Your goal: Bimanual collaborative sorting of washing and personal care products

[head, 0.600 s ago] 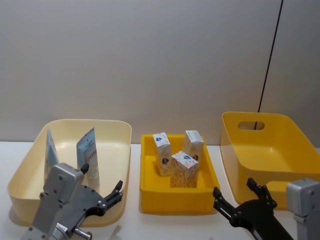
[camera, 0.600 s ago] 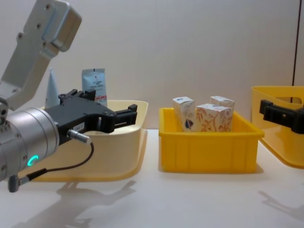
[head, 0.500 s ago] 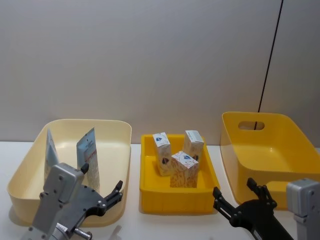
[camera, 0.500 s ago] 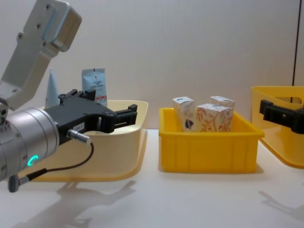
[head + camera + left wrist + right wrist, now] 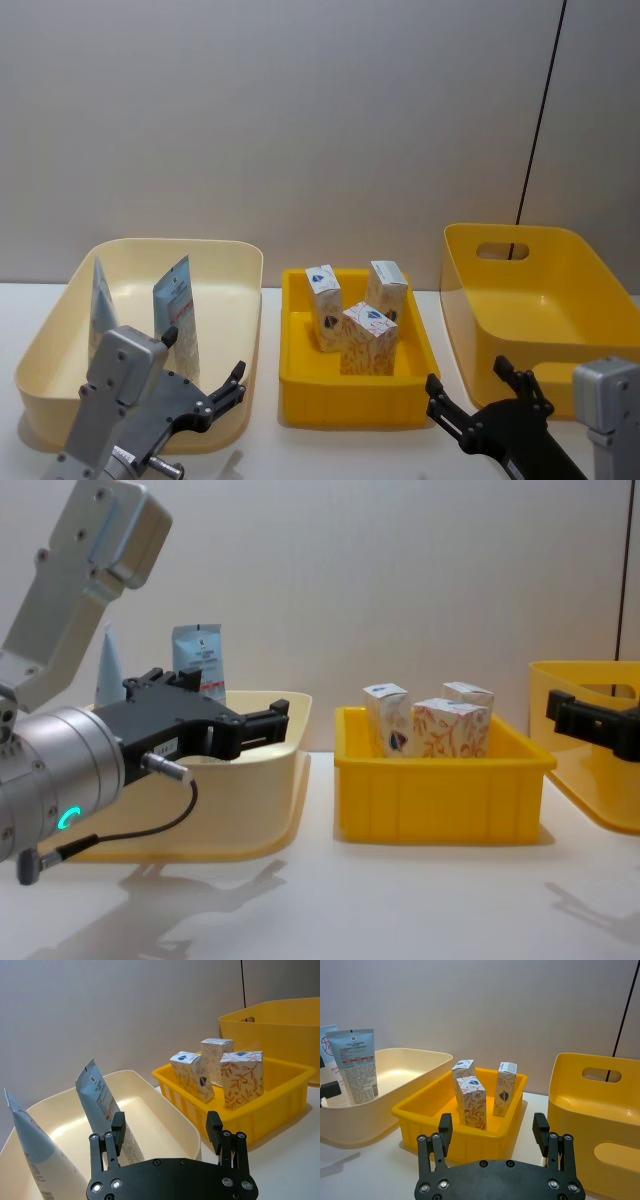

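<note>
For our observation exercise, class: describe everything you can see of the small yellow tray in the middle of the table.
The small yellow tray is a glossy plastic box, rectangular, open-topped, with a thick rim and low walls. It sits flat on the white table, between the cream bin and the larger yellow bin, apart from both. Three small cartons stand inside it, one tilted.

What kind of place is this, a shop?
Probably a robot test lab, not a shop: a white table by a plain wall, plastic bins holding cartons and tubes for sorting, and the left claw and right claw open in front.
</note>
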Controlling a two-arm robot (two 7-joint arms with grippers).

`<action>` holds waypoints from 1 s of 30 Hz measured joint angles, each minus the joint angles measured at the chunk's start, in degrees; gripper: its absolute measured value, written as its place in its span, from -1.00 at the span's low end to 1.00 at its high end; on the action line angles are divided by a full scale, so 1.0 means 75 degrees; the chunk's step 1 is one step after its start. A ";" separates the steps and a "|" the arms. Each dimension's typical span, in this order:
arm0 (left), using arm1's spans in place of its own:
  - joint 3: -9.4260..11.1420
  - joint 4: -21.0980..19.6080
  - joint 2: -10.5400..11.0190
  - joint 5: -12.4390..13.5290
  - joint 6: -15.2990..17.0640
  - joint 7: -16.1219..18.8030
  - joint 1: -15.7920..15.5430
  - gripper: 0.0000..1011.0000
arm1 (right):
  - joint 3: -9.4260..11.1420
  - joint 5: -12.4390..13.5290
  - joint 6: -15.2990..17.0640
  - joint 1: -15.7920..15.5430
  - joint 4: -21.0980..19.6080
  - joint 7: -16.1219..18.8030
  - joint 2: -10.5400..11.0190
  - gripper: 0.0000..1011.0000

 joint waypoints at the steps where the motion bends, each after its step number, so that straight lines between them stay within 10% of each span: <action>1: 0.0000 0.0000 0.0000 0.0000 0.0000 0.0000 0.0000 0.98 | 0.0000 0.0000 0.0000 0.0000 0.0000 0.0000 0.0000 0.98; 30: 0.0000 0.0000 0.0001 0.0000 0.0000 0.0000 0.0000 0.98 | 0.0000 0.0000 0.0000 0.0000 0.0000 0.0000 0.0000 0.98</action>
